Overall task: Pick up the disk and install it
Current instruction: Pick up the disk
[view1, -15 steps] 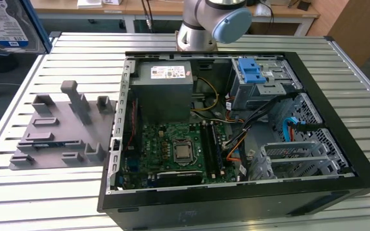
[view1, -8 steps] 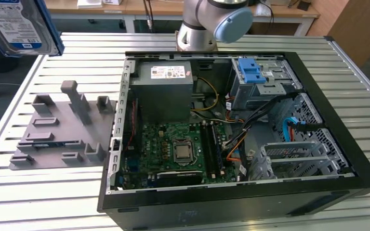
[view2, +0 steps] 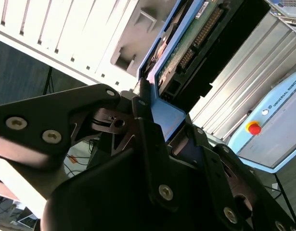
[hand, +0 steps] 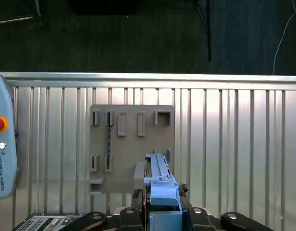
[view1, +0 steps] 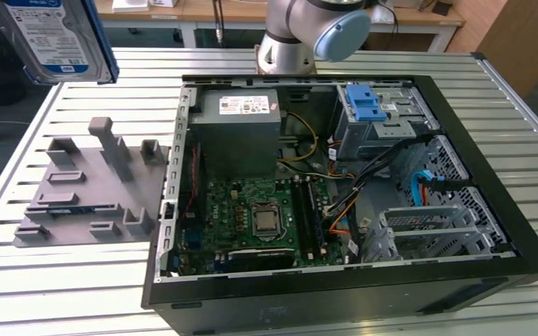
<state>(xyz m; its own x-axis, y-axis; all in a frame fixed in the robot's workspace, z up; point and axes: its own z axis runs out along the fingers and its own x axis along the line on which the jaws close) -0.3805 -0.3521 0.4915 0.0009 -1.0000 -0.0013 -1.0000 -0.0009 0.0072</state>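
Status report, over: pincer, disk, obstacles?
Pincer shut on disk. Disk aloft above grey fixture, not in computer case. Cables lie across case interior.

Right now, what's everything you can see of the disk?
The disk hangs in the air at the exterior view's upper left, above the grey fixture plate and apart from the open PC case. It has a silver metal body, a white-and-blue label and a blue plastic carrier bracket around its edges. The second wrist view shows its green circuit board and connector pins. The gripper is clamped on the bracket, and nothing else touches the disk.
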